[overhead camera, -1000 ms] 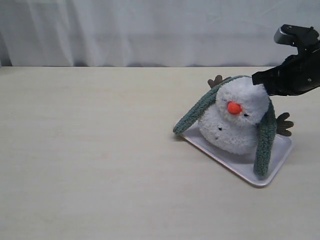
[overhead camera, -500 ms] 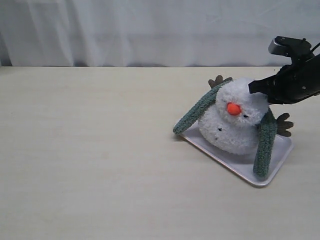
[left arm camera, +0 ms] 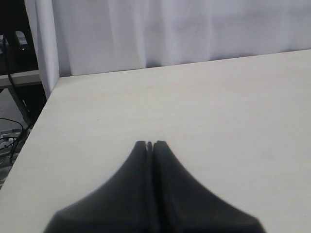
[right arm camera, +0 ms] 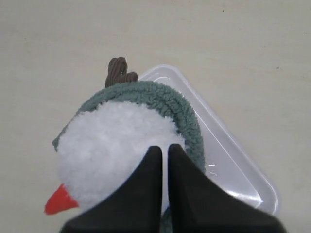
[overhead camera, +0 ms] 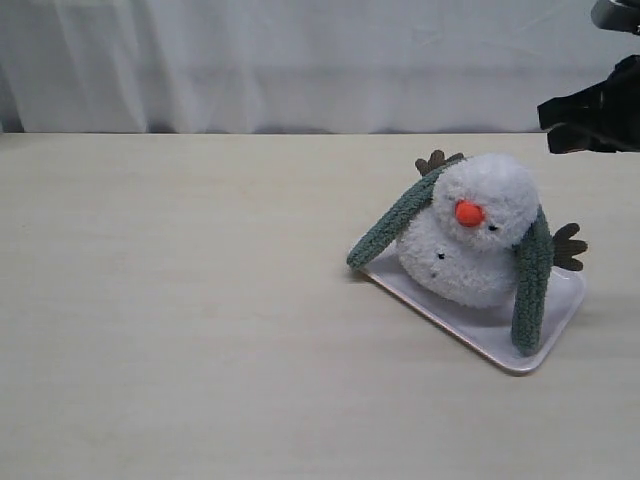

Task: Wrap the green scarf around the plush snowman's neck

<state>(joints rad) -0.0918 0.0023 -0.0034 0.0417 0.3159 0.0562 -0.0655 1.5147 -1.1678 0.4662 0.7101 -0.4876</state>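
- Snowman (overhead camera: 480, 235) on tray (overhead camera: 470, 335) on desk (overhead camera: 200, 300); scarf (overhead camera: 533, 280) draped behind neck, ends hanging both sides.
- Right tool (right arm camera: 161, 149) pressed together, above head, apart.
- Left tool (left arm camera: 150, 144) pressed together.

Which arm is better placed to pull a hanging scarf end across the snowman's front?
Right, probably: the right gripper hovers above the plush snowman and green scarf, while the left gripper faces only table.

The black, wedge-fingered right gripper (right arm camera: 162, 148) is held aloft, its jaws pressed together with nothing gripped. Its black arm (overhead camera: 600, 105) is seen high at the exterior view's right edge. The black left gripper (left arm camera: 149, 144) is likewise closed and empty.
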